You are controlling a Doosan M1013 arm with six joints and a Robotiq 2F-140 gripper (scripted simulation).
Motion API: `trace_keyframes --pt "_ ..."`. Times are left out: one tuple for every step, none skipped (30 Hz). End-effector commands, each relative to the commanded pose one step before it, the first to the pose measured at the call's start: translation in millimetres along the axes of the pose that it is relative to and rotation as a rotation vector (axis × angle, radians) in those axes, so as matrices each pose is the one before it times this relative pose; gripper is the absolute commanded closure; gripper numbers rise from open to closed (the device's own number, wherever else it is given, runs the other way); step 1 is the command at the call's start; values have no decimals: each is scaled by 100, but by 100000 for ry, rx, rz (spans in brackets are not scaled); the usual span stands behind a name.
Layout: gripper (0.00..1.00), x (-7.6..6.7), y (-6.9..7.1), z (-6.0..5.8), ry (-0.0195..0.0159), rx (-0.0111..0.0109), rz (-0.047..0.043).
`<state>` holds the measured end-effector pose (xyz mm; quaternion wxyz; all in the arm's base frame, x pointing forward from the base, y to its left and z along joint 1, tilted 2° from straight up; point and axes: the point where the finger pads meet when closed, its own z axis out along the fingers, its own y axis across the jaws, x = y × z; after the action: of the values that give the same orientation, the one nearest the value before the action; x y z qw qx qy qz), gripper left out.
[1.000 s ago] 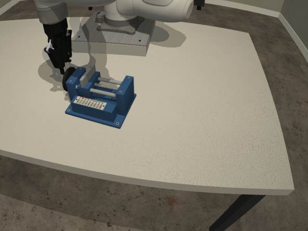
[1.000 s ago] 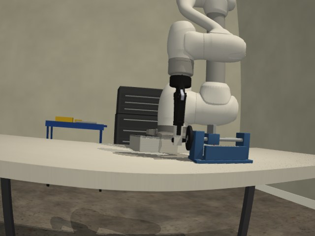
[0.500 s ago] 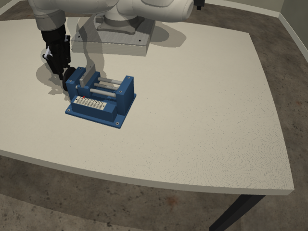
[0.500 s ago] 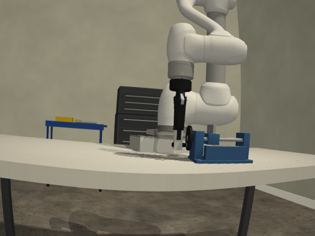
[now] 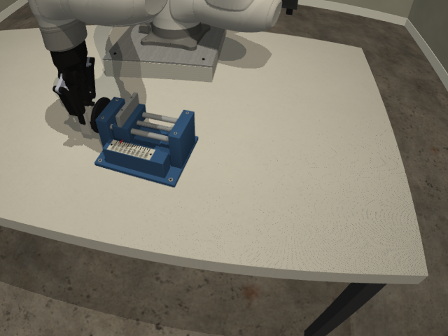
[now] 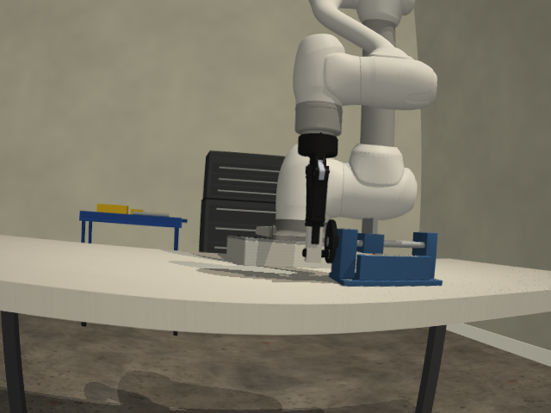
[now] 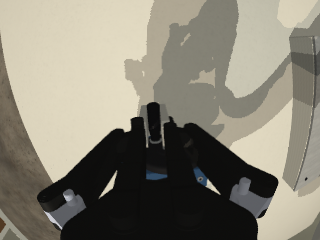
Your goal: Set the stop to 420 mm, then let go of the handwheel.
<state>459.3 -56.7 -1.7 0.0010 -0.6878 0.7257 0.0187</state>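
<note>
Sits on the cream tabletop (image 5: 253, 180) (image 6: 177, 284) (image 7: 75, 75), toward the picture's left in the top view: the blue metal screw-driven stop fixture (image 5: 135, 164) (image 6: 393, 268) (image 7: 157, 176). Carries a flat grey stop plate (image 5: 127, 109) near its handwheel end, with a small red pointer (image 5: 121, 141) toward the same end of the white scale; figures too small to read. Bears on its outer side a round black handwheel (image 5: 99, 113) (image 6: 331, 240), upright. Nearly closed, with fingers pointing down and pinching the handwheel's dark cylindrical handle (image 6: 305, 252) (image 7: 153, 120): the black two-finger gripper (image 5: 87, 121) (image 6: 313, 250) (image 7: 153, 114). Shows from the wrist the handle between the pads, but no scale; shows from the exterior the handle's end poking past the pads, yet from above mostly black linkages. Leaves little space between gripper and fixture, being just beside the end block. Stands behind, apart from the fixture, a pale grey plinth (image 5: 159, 68) (image 6: 235, 253) (image 7: 302, 115) under the white jointed arm (image 5: 108, 10) (image 6: 382, 80). Stretches away broadly at picture right in the top view, between fixture and table edge, as room for moving.
</note>
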Motion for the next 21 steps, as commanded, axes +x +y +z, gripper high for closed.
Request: trace_keyframes --pt "96 8 -908 -891 378 -70 -702" --pt "96 0 -106 -261 0 0 0" --pt "96 0 0 0 0 0 0" --pt "96 0 0 0 0 0 0" --pt "96 0 -95 -263 0 0 0" --pt "96 0 -54 -269 0 0 0" --pt "96 0 -38 -256 0 0 0" --pt "96 0 -6 -228 0 0 0" --pt "96 0 0 -224 0 0 0" --pt "96 0 30 -198 0 0 0" --pt "96 0 30 -197 0 0 0" --pt "96 0 48 -181 0 0 0" --pt "96 0 58 -172 0 0 0" --pt "96 0 59 -172 0 0 0" --pt "96 0 79 -152 0 0 0" --pt "96 0 82 -149 0 0 0" --pt "96 0 82 -149 0 0 0" --pt "96 0 101 -130 0 0 0" --pt "96 0 103 -128 0 0 0" --pt "96 0 0 0 0 0 0" --pt "96 0 0 0 0 0 0"
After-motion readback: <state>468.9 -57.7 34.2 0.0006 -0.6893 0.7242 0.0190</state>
